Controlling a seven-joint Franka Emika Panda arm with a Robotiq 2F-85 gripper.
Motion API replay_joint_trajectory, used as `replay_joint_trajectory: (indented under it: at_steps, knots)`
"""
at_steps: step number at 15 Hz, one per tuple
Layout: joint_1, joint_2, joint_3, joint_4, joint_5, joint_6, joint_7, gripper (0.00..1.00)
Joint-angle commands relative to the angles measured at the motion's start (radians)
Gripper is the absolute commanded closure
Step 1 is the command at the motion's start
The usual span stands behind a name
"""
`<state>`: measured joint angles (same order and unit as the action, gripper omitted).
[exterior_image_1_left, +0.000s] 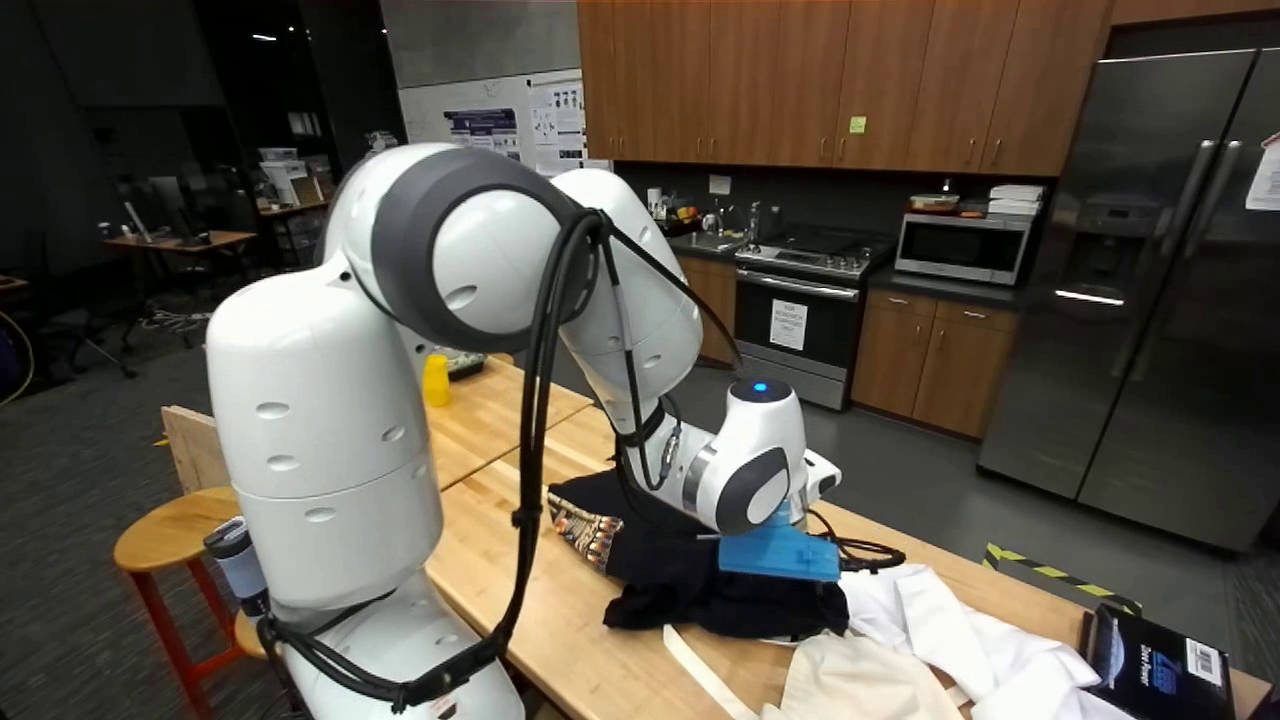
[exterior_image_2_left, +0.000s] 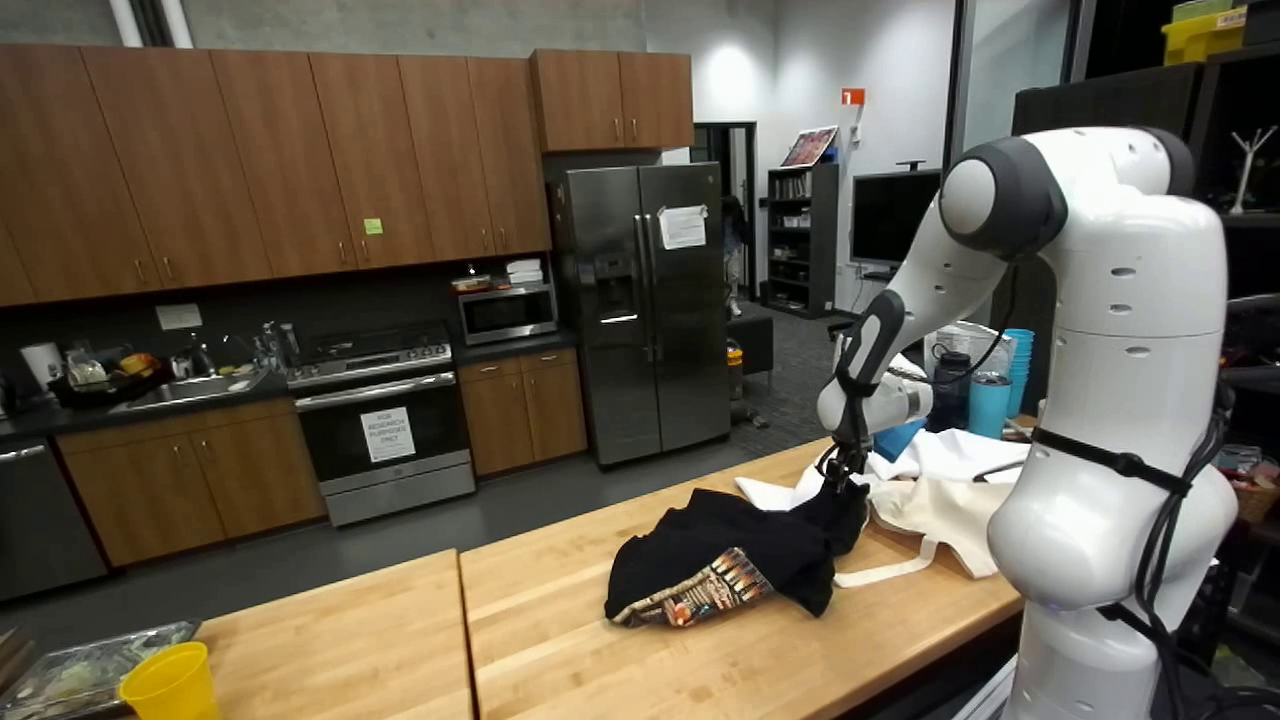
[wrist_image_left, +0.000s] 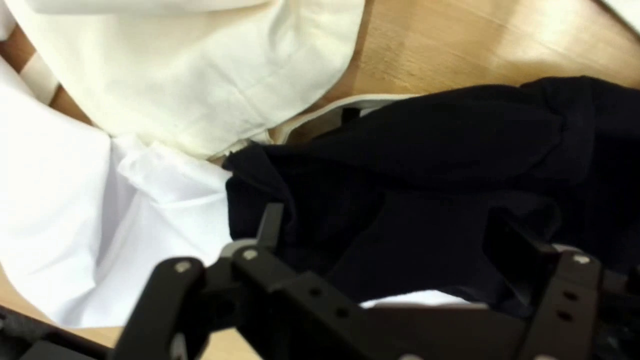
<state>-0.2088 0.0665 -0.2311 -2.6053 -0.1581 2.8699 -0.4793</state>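
Under the gripper (wrist_image_left: 387, 232), jaws apart, black cloth (wrist_image_left: 440, 142) lies on the table (wrist_image_left: 450, 45). In the wrist view, white cloth (wrist_image_left: 135, 235) sits at nine o'clock, cream cloth (wrist_image_left: 215, 75) between ten and eleven.

A black cloth (exterior_image_2_left: 745, 530) bears a multicoloured print (exterior_image_2_left: 715, 592); the cream cloth (wrist_image_left: 205, 75) and white cloth (wrist_image_left: 50, 215) look plain.

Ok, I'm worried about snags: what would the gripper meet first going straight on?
The black cloth, most likely: the gripper points down at it with open jaws, though whether they already touch is hard to tell.
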Motion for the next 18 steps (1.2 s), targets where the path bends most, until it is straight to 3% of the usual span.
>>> replay_joint_trajectory:
  at_steps: [1, 7, 8, 9, 11, 18]
  knots:
    - [-0.011, 0.057, -0.007, 0.003, -0.006, 0.116, 0.151, 0.0]
    - [0.012, 0.112, 0.013, 0.028, 0.058, 0.192, 0.349, 0.0]
    - [0.02, 0.123, 0.008, 0.034, 0.053, 0.198, 0.368, 0.25]
    - [0.024, 0.127, 0.008, 0.035, 0.057, 0.204, 0.38, 0.26]
    - [0.034, 0.137, 0.006, 0.043, 0.061, 0.201, 0.407, 0.39]
    - [0.021, 0.132, 0.054, 0.041, 0.154, 0.188, 0.432, 0.94]
